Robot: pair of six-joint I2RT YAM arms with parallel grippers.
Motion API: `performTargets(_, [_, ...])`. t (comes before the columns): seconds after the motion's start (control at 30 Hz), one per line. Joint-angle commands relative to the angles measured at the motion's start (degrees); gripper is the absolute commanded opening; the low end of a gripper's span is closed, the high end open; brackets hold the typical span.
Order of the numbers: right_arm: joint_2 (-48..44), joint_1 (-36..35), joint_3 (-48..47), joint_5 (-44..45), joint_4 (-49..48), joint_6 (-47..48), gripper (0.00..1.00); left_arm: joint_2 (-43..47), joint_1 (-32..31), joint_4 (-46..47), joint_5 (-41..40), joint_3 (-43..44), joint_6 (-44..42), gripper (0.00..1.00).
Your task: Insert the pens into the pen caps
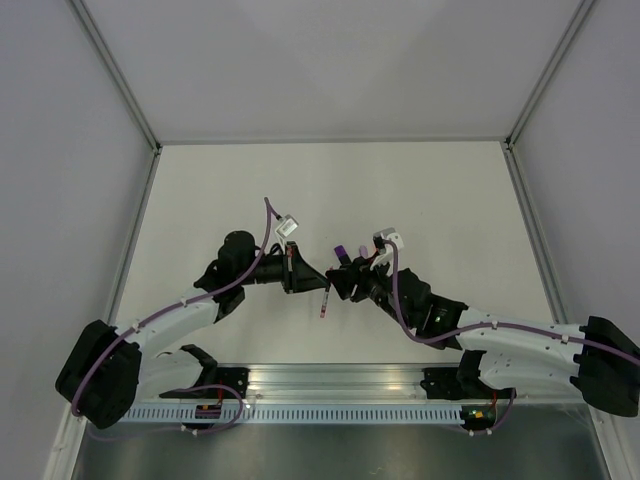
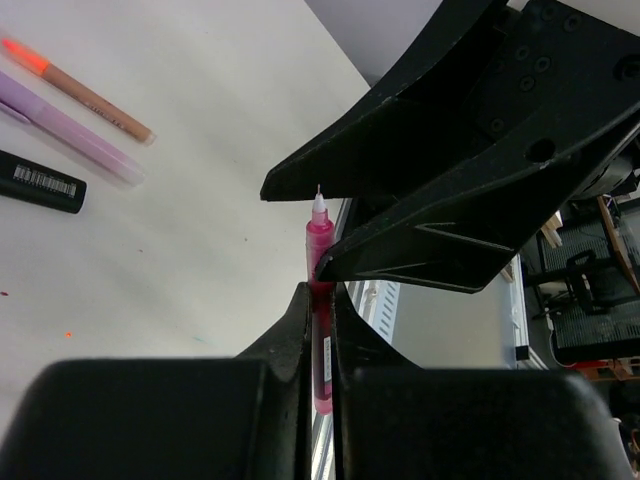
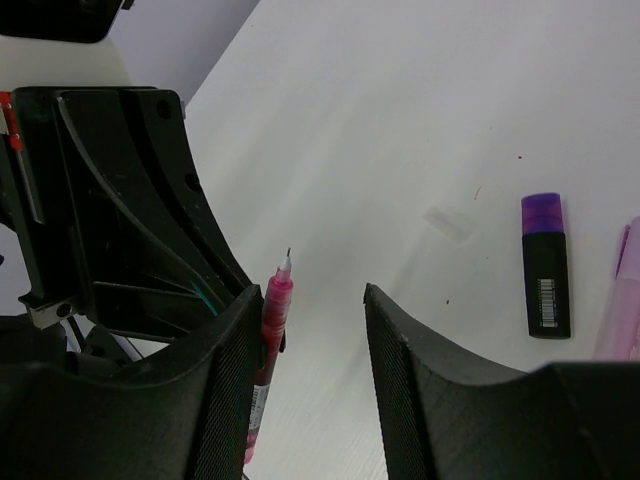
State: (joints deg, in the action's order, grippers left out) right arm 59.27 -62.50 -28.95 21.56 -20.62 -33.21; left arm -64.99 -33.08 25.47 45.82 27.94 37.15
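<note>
Near mid-surface [image 1: 300,190], well apart from the walls [image 1: 60,150], both pincers meet. Left pincer [image 2: 320,290] clamped tight on red pen [image 2: 318,240], tip up. Right pincer [image 3: 315,300] jaws apart, straddling the pen tip, pen close against one finger. Black marker [image 3: 546,265], lilac pen [image 2: 70,130], orange pen [image 2: 90,95] lie flat nearby.

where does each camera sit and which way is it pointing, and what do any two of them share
top external: above and behind the arms, looking down on the white table; both arms show, bases at the bottom.
left wrist: on the left arm, looking along its left gripper, shut on a thin red plastic pen.
right wrist: on the right arm, looking past its open right gripper at the table.
shared: both wrist views show that pen and a stubby black purple-tipped marker.
</note>
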Motion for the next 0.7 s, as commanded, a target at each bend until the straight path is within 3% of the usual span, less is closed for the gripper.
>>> performTargets(0.0, [1.38,0.27,-1.2,0.06,-3.54,-0.1,0.49,-0.4,-1.28,5.64,2.69,-0.52,1.35,0.02])
performTargets(0.27, [1.73,0.19,-0.58,-1.08,-5.22,-0.71,0.39,-1.28,-1.81,7.92,2.69,-1.05,1.96,0.02])
performTargets(0.37, [1.99,0.19,-0.49,-1.78,-5.39,-1.24,0.28,-1.19,-1.99,8.8,2.87,-0.96,2.49,0.02])
performTargets(0.4, [1.82,0.27,-0.58,-2.05,-5.39,-1.24,0.18,-1.28,-1.99,8.89,2.96,-0.87,2.49,0.02])
performTargets(0.47, [1.47,0.19,-0.41,-2.31,-5.48,-1.42,0.07,-1.28,-1.99,9.15,3.13,-0.96,2.75,0.02])
performTargets(0.5, [1.21,0.19,-0.41,-2.49,-5.48,-1.5,0.0,-1.28,-1.99,9.33,3.31,-0.96,2.84,0.06])
performTargets(0.57, [0.68,0.27,-0.14,-2.31,-5.31,-1.68,0.0,-1.37,-1.99,9.42,3.66,-0.96,2.67,0.16])
performTargets(0.6, [-0.02,0.27,-0.14,-2.05,-5.13,-1.68,0.0,-1.54,-1.99,9.33,4.44,-0.87,2.32,0.28])
performTargets(0.67, [-0.99,0.27,0.03,-0.74,-4.26,-2.12,0.0,-1.98,-2.08,9.07,6.46,-0.7,0.3,0.42])
